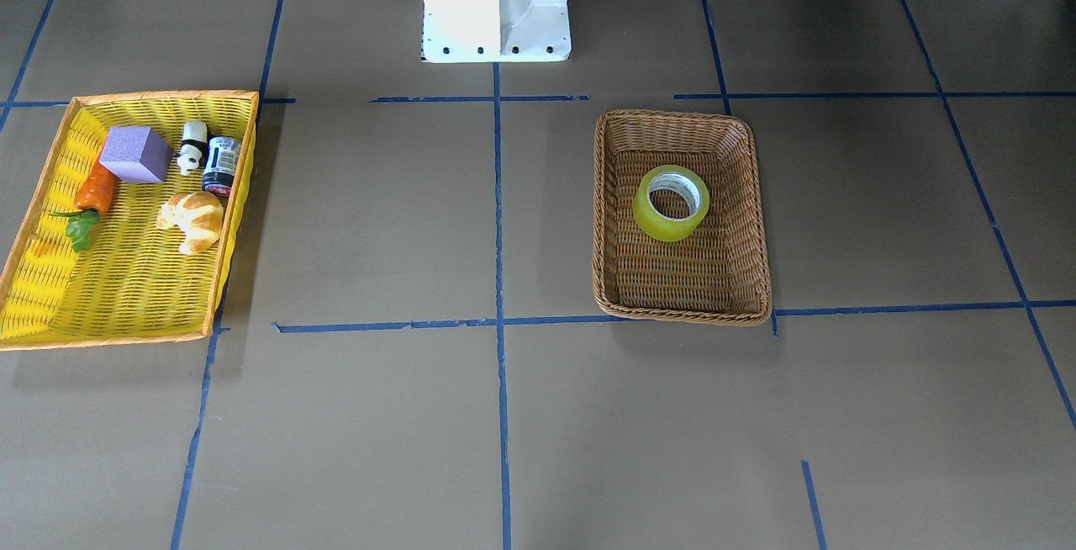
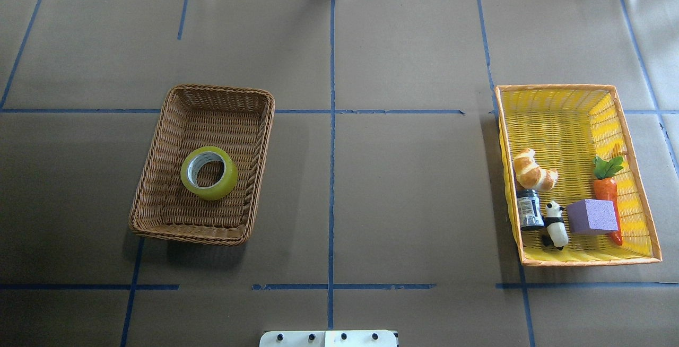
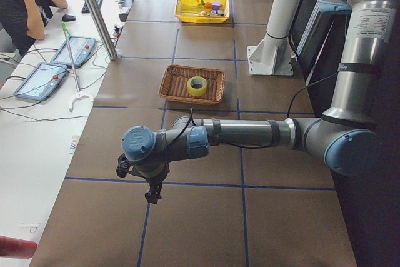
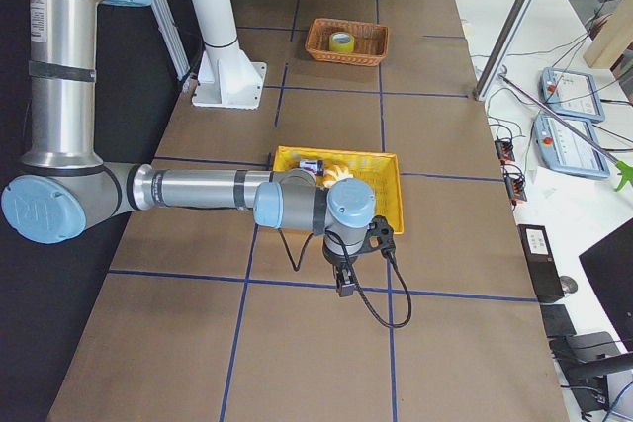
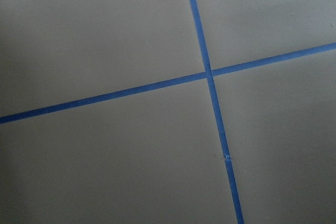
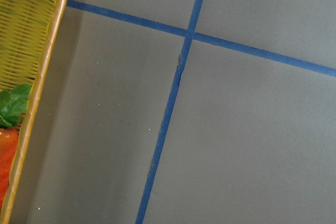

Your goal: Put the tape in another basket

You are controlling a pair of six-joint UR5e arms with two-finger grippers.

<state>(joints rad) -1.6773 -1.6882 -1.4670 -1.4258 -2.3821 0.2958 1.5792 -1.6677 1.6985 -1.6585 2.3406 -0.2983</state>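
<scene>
Tape [image 2: 228, 176]: translucent yellow-green roll, white core, lay flat in wicker basket [image 2: 154, 177]. Left gripper [image 3: 152, 196], right gripper [image 4: 344, 285]: aperture could not be told.

The brown-papered table [image 2: 403, 198], gridded with blue lines [image 2: 331, 177], carries the wicker basket [image 2: 154, 177] and a yellow basket [image 2: 551, 105].

The table [image 2: 403, 44] is covered in brown paper and divided by blue tape lines [image 2: 331, 177]; a white desk [image 3: 31, 167] is set alongside.

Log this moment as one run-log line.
yellow-green translucent tape roll: flat in brown woven wicker basket | left pincer: over table, grip unclear | right pincer: over table, grip unclear
</scene>
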